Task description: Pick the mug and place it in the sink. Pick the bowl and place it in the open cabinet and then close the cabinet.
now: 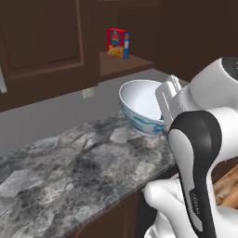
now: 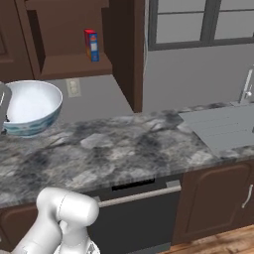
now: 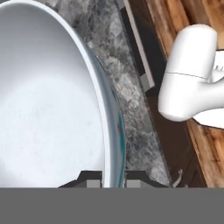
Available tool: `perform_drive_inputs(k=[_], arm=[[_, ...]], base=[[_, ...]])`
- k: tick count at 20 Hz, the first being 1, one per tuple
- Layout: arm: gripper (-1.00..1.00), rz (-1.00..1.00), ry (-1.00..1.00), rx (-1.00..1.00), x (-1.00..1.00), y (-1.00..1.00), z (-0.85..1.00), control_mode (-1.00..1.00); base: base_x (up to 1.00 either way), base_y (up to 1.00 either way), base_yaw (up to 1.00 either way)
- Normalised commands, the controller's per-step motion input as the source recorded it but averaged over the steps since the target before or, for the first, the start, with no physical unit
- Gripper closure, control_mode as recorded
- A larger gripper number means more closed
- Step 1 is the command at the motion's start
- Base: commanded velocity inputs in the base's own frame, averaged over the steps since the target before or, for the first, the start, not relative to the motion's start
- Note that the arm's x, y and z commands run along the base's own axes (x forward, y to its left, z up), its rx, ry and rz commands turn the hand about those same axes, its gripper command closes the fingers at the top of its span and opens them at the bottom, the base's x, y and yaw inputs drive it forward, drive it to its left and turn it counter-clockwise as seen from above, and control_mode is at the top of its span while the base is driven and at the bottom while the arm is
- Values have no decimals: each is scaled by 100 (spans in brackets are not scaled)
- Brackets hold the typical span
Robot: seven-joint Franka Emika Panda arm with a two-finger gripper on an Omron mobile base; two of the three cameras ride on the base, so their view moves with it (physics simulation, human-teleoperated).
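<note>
Dark wooden cabinet (image 2: 74, 34) fronts filled the top of the left base view and the upper left of the right one, with an open shelf at upper centre of the left view and upper left of the right view. Below ran the grey marbled desk (image 1: 69, 162), and at the far right of the right view lay the sink (image 2: 223, 126), of which the ribbed drainboard and part of the tap showed; no mug could be seen on that stretch, and whether it sat in the basin could not be told.

Next in size, the bowl (image 1: 142, 107) sat right of centre in the left view and at the left edge of the right view, seemingly lifted a little off the desk, though that was hard to judge. The fingers (image 3: 114, 181) were clamped almost shut on its rim at the bottom centre of the hand view, one tip inside the wall and one outside.

By my reading the bowl step was under way: grasp made, placing on the shelf and closing the door still to do.

Smallest, a red and blue box (image 1: 118, 43) stood on the shelf towards its left end in the left view, leaving room beside it. It and the shelf's front edge looked like the things to clear when the bowl goes up.
</note>
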Motion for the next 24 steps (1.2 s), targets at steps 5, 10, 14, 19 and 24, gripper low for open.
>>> perform_drive_inputs(k=[5,10,14,19,24], arm=[[100,28,-3,0,0,-27,46,-100],[100,27,-15,-3,2,-16,38,-100],[100,13,-23,-9,4,-13,37,-100],[100,9,-14,-2,20,-33,30,-100],[100,6,-3,0,62,-37,9,-100]], base=[[0,0,0],[0,0,0],[0,0,0],[0,0,0],[0,0,0]])
